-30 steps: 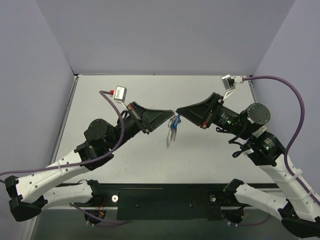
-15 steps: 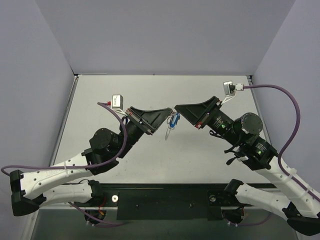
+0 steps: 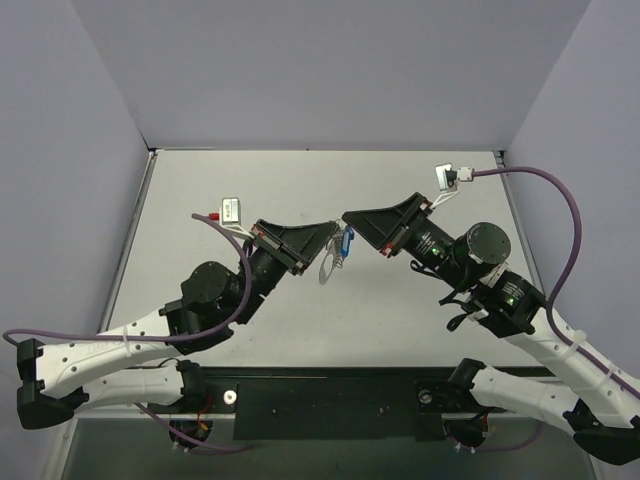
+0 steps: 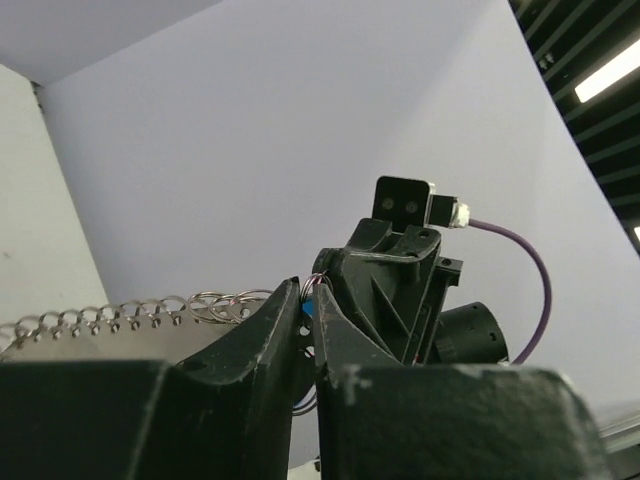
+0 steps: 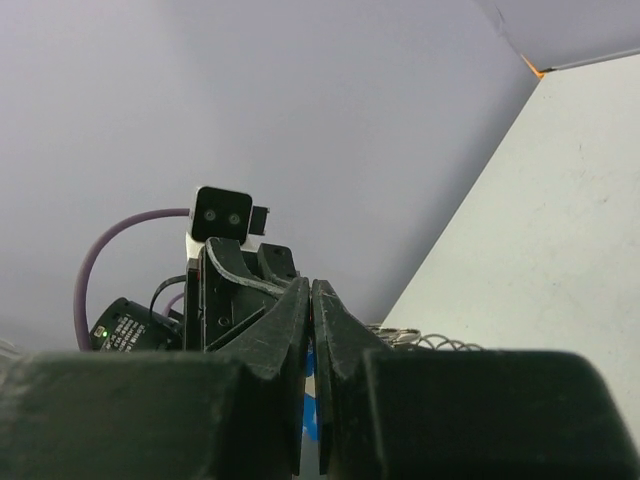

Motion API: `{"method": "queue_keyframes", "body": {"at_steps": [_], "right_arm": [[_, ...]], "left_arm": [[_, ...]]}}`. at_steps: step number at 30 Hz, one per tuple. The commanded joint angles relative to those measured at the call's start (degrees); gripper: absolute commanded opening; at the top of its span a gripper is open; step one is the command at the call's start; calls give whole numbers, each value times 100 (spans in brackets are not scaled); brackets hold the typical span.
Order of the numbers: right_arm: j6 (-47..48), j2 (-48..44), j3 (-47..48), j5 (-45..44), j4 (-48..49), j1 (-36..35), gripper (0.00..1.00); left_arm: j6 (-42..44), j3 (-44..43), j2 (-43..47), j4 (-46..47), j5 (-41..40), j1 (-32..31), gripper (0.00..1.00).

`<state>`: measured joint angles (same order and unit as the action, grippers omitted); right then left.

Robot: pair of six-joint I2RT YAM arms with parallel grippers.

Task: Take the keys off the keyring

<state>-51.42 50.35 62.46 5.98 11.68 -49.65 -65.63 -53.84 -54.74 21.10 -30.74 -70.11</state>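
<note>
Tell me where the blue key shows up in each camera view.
Top view: the blue key is just above centre.
Left wrist: a blue speck at the tips of the left pincer, lower middle.
Right wrist: a blue sliver in the slit of the right pincer, bottom middle.
Shared landmark: the silver chain, close by the key in all three views.

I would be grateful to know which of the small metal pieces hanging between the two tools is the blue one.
The key, the higher piece, has the bright-blue head. The keyring dangling just below it is plain silver.
</note>
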Motion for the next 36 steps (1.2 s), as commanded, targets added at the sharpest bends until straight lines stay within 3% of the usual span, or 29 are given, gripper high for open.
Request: {"method": "queue_keyframes", "body": {"at_steps": [1,7,29,36], "right_arm": [[0,72,249,184,71,-98,0],[-52,133,249,263,132,-89,0],[-114,107,249,510,343,-98,0],[-79,115,346,799,308,-71,0]], "left_arm": [[287,-267,279,-624,33,-38,23],[551,-267,455,-1029,200,41,38],[1684,-978,403,-1697,1615,586,40],[2255,-1453,359,-2487,2781,1218,45]]}}
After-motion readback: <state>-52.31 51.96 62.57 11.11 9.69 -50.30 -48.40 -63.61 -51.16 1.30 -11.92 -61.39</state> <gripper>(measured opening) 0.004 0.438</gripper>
